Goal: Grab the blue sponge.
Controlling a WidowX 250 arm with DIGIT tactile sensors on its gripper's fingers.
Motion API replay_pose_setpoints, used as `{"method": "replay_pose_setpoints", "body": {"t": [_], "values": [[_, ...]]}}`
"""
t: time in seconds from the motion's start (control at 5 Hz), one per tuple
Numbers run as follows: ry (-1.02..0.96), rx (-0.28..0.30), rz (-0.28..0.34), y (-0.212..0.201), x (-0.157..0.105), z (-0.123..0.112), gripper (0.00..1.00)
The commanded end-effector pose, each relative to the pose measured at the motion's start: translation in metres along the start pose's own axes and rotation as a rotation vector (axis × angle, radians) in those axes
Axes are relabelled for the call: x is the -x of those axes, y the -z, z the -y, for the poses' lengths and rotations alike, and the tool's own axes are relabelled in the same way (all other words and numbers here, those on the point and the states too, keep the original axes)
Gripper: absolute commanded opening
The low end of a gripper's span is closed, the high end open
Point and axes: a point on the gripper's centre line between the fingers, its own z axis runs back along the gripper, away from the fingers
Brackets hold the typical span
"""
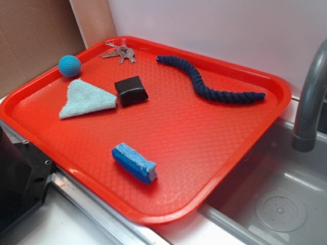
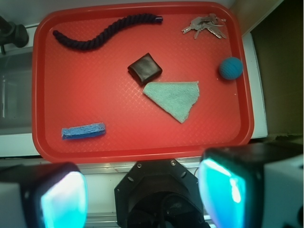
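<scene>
Bright-blue porous blue sponge (image 1: 134, 163) (image 2: 83, 130), darker along one face, on red tray (image 1: 204, 153) (image 2: 118, 109); tool (image 2: 142, 194) spread.

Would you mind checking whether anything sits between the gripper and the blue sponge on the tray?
Nothing visible does. The blue sponge lies alone near the red tray's near edge, apart from the cloth and black block. The open gripper hangs back past that edge, with only bare tray between.

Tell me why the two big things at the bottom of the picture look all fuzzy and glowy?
In the wrist view those are the claw's fingers, too close to the lens, so they blur and shine turquoise with glare; the tray behind is sharp. In the exterior view the light is soft, and the blue sponge casts only a faint shadow.
</scene>
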Motion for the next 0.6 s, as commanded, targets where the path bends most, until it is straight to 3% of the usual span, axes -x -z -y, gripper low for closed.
{"method": "replay_pose_setpoints", "body": {"t": [0.0, 0.2, 0.4], "values": [[0.000, 0.000, 0.000, 0.000, 0.000, 0.000, 1.00], [0.256, -0.033, 0.001, 0.051, 0.009, 0.048, 1.00], [0.509, -0.037, -0.063, 0.096, 0.019, 0.093, 1.00]]}}
